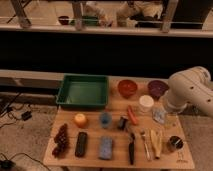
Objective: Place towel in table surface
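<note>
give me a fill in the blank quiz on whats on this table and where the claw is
1. The tray at the back of the table is ___ in colour.
2. Between the tray and the purple bowl stands a bowl coloured ___.
3. In the camera view, the claw hangs over the table's ___ side, near the white cup.
4. The grapes lie at the table's front ___ corner.

Missing words: green; orange; right; left.
</note>
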